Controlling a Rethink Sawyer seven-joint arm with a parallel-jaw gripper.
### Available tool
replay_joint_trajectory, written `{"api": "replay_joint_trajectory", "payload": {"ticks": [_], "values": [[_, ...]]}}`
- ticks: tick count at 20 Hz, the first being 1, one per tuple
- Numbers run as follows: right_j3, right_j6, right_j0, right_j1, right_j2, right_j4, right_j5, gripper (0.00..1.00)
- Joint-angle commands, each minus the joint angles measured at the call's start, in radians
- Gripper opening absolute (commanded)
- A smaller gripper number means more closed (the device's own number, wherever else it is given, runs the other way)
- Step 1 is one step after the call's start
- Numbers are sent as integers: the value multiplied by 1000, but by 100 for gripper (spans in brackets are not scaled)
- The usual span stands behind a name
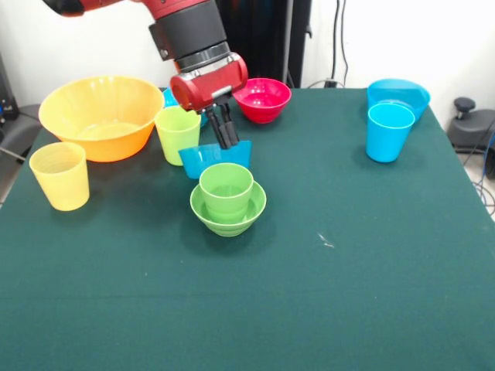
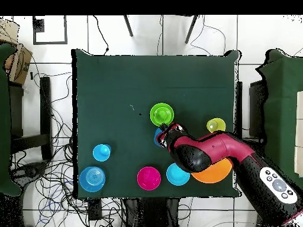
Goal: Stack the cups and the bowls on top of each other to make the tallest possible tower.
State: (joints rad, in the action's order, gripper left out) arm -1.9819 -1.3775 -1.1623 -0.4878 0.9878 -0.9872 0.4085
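End effector (image 1: 225,137) clamped on small blue bowl (image 1: 216,159), held tilted w/ rim sideways; tower (image 1: 227,199), 2 pcs, sits just below & camera-side.

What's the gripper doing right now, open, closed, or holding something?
Gripper: closed on the rim of the small blue bowl, just behind the green tower.
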Motion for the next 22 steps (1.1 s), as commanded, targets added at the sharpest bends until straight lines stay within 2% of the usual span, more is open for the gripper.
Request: {"api": "replay_joint_trajectory", "payload": {"ticks": [1,4,9,17,22], "values": [[18,342,18,-5,-49,-48,182,0],[31,382,10,-13,-54,-32,241,0],[36,436,-23,-4,-31,-27,271,0],[39,298,19,-36,-56,-83,214,0],[45,266,50,-58,-74,-122,193,0]]}}
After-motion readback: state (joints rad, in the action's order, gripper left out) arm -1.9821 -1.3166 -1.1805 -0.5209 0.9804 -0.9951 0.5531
